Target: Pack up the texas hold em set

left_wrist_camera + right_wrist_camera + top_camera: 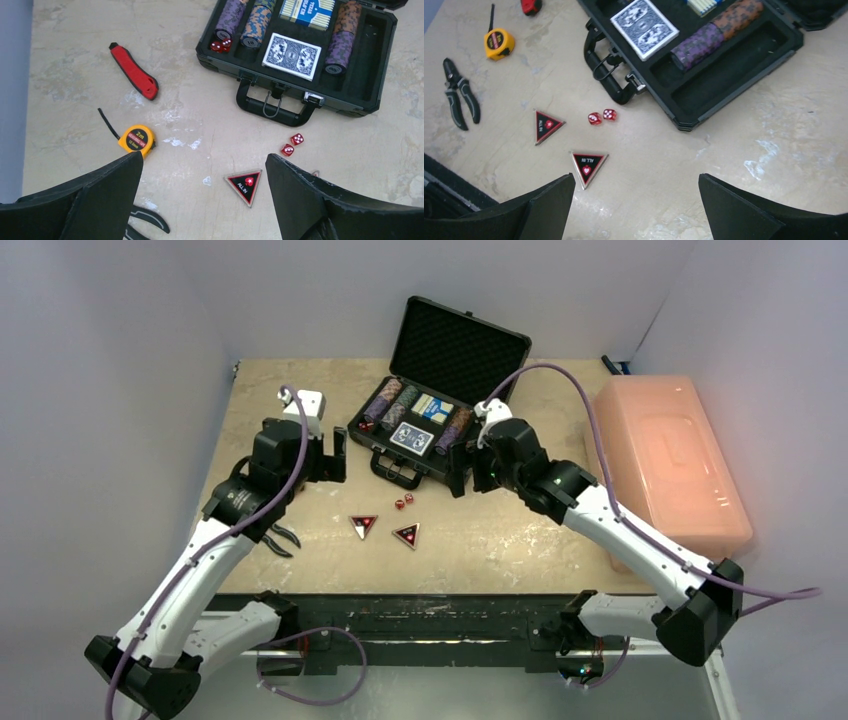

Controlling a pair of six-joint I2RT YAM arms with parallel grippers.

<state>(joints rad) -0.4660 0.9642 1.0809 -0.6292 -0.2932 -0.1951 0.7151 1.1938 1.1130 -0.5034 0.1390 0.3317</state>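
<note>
My left gripper (pixel 204 156) hangs over the table with its jaws spread wide and nothing between them. My right gripper (pixel 636 176) is equally wide and empty, just beside the right front corner of the case (pixel 512 348). The star-marked triangular button (pixel 245 184) lies flat directly below the left jaws. Two loose red dice (pixel 297 139) sit just beyond it, close in front of the case handle (pixel 272 112). The heart-marked button (pixel 588 165) lies near the first and closer to the right arm. The case stands open at the far middle of the table. It holds chip stacks (pixel 230 20), a loose card deck (pixel 291 55), a boxed deck (pixel 305 10) and more dice (pixel 220 45). The long slot (pixel 370 55) at its right end is bare. I judge the step in hand to be collecting the loose pieces. To pick up the star button well, I centre the left jaws over the button and turn the wrist so one finger meets a straight edge and the other the opposite corner. I then descend until the fingertips nearly touch the table and close slowly, because a thin flat piece may slide or flip. I keep the descent away from the dice, and away from the tape measure (pixel 136 139) and the pliers (pixel 459 95) to the left.
</note>
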